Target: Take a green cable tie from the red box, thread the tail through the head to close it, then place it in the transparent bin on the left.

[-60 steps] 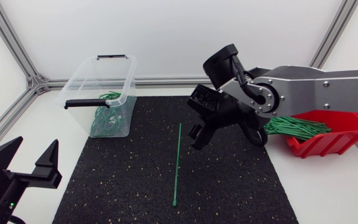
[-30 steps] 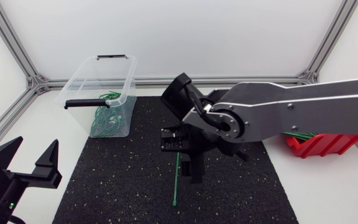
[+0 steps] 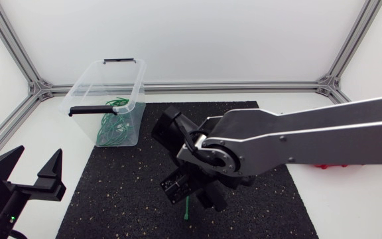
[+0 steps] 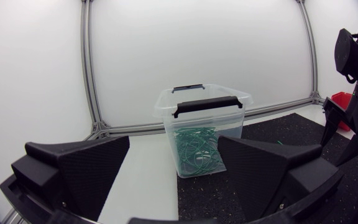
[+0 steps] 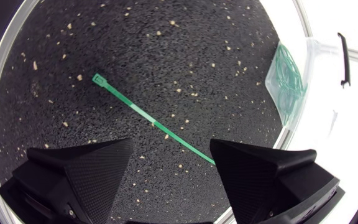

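White worktop (image 3: 38,126) is seen under a frame of grey rails, with a black speckled mat (image 3: 111,199) spread over its middle. One green cable tie (image 5: 148,118) lies flat and straight on the mat, its head pointing away from the right tool (image 5: 171,146) and its tail running toward one finger (whether it is touched cannot be told). The right tool is held low over the tie with its fingers spread, and nothing is gripped. From above, most of the tie is hidden under this arm.

The left tool (image 3: 37,159) is parked near the worktop's corner, well apart from the tie, its fingers likewise spread and holding nothing. The transparent bin (image 3: 108,99) stands at the mat's far left corner with a tangle of green ties (image 4: 196,149) inside. Only a sliver of the red box (image 4: 342,99) is shown.

As judged, only the first step is done: a tie is out of the box. It has not yet been grasped from the mat, threaded or placed in the bin.
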Robot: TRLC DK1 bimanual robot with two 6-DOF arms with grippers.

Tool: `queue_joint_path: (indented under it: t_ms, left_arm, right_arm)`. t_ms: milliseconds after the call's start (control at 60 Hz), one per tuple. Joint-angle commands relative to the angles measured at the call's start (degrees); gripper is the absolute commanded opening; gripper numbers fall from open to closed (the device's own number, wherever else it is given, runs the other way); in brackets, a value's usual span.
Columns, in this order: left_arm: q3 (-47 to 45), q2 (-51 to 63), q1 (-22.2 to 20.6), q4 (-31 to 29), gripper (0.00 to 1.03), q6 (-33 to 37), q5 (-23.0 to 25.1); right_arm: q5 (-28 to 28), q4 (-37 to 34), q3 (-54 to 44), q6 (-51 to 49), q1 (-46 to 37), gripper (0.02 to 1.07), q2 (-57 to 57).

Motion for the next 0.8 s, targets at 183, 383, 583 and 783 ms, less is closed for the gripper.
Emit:
queue_joint_path:
  t_ms: [183, 383, 583, 783]
  left_arm:
    - [-2.24, -0.21, 0.41, -1.2, 1.0, -1.2, 0.47]
    - [-2.24, -0.21, 0.32, -1.2, 1.0, -1.2, 0.47]
    - [-2.24, -0.21, 0.32, -1.2, 1.0, -1.2, 0.47]
    - [-2.24, -0.21, 0.32, -1.28, 1.0, -1.2, 0.47]
  right_arm:
    - [0.25, -4.93, -1.16, -12.24, 2.28, 0.84, 0.15]
    - [-1.07, -6.16, -1.16, -18.83, 3.07, 0.84, 0.24]
    - [-2.39, -9.41, 2.45, -22.26, 3.16, 0.83, 2.87]
    - [-2.65, -10.99, 6.4, -25.51, 3.51, 0.7, 6.83]
